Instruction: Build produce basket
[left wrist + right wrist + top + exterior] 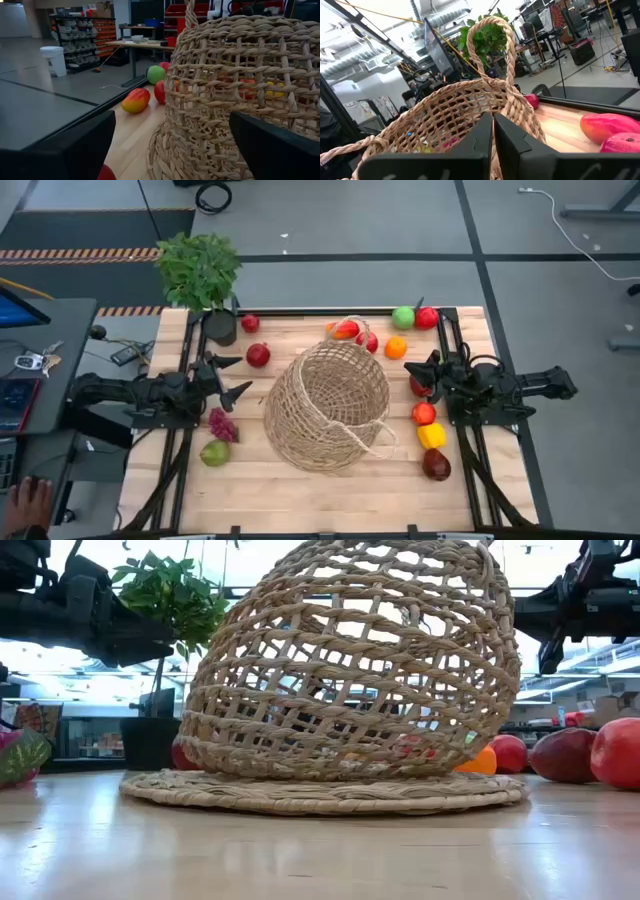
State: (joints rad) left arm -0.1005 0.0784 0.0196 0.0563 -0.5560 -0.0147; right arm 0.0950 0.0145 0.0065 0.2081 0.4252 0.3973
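The tan wicker basket [325, 405] stands upright at the table's middle, one loop handle [346, 325] on its far side and one [383, 438] on its near right. Produce lies around it on the table: a dark red fruit [258, 355], a purple bunch [222, 424], a green pear [214, 452], an orange [396, 347] and a yellow fruit [431, 435]. My left gripper [230, 377] is open and empty, left of the basket and pointing at it [225, 100]. My right gripper [414, 370] is shut and empty, right of the basket, above a red fruit [420, 388].
A leafy plant [200, 270] in a black pot [221, 328] stands at the far left corner. More fruit lies along the far edge: a red one [250, 323], a mango [343, 330], a green one [403, 317]. A dark red fruit [436, 465] lies near right.
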